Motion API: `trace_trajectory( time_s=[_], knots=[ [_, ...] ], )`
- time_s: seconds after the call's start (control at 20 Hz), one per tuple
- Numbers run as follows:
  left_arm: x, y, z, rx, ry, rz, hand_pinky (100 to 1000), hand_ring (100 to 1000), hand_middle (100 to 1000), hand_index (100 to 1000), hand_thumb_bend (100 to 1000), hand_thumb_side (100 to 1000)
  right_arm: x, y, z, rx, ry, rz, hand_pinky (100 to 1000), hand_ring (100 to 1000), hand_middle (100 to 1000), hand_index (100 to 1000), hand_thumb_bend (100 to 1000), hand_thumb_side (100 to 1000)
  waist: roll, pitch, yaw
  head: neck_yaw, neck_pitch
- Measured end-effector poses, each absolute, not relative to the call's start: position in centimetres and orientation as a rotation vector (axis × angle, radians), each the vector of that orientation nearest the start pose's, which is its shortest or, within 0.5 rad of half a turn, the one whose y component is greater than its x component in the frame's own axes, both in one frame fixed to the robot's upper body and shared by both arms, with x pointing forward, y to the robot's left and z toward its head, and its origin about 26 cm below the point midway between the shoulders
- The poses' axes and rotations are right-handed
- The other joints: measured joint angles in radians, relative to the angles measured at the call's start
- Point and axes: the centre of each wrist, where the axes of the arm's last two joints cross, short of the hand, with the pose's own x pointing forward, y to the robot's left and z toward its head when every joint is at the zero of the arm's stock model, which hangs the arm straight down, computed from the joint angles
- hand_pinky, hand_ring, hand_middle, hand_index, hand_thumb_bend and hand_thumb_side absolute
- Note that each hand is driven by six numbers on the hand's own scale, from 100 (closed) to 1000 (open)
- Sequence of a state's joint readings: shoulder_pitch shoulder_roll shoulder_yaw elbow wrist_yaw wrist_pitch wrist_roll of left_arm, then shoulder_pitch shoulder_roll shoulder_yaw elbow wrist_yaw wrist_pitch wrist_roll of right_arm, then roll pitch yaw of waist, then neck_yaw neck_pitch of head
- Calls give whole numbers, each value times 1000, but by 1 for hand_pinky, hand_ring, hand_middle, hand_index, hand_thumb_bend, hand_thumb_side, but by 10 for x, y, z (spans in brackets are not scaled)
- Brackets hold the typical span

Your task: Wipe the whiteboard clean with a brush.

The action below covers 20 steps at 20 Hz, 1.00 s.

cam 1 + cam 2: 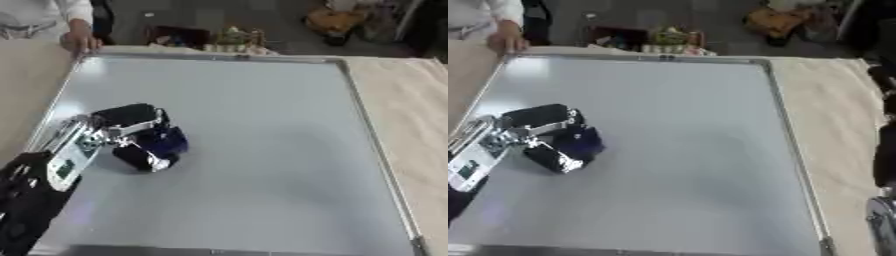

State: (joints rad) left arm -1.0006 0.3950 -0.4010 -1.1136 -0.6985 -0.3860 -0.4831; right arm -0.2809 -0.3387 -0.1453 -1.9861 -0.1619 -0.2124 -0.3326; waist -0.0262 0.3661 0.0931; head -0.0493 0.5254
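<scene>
From where I stand the whiteboard (262, 150) looks nearly spotless: its pale grey surface is smooth and faintly glossy, and I can pick out no writing or marks anywhere on it, so I'd judge the wiping is mostly done, or at least there's little left that shows. It lies flat on a table draped in a cream cloth (420, 125) with soft creases, and a thin silver metal frame runs round its edge. The robot's left hand (131, 131), black with silver joints, sits low on the left part of the board with its fingers curled round a dark blue brush (168, 141), a blocky little thing pressed down against the surface. The arm behind it is bulky, with a pale panel on the wrist. A dark bit of the right arm shows at the right edge of the right eye view, and a silver part of the right hand is visible in the bottom corner. A person's hand (80, 40) rests on the far left corner of the frame.
</scene>
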Motion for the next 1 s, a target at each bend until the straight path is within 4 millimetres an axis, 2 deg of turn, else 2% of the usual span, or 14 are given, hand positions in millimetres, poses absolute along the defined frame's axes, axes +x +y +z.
trace_trajectory(
  time_s=[0.75, 1.0],
  knots=[
    [439, 145, 231, -498, 2053, 2712, 485, 261, 124, 168, 168, 406, 297, -299, 205, -243, -2499, -209, 916, 899, 571, 861, 207, 821, 7, -1, -6, -16, 9],
    [438, 144, 231, -440, 2091, 2706, 484, 268, 129, 148, 171, 408, 297, -299, 205, -242, -2498, -211, 917, 899, 571, 861, 208, 819, 8, -1, -7, -16, 9]
  ],
)
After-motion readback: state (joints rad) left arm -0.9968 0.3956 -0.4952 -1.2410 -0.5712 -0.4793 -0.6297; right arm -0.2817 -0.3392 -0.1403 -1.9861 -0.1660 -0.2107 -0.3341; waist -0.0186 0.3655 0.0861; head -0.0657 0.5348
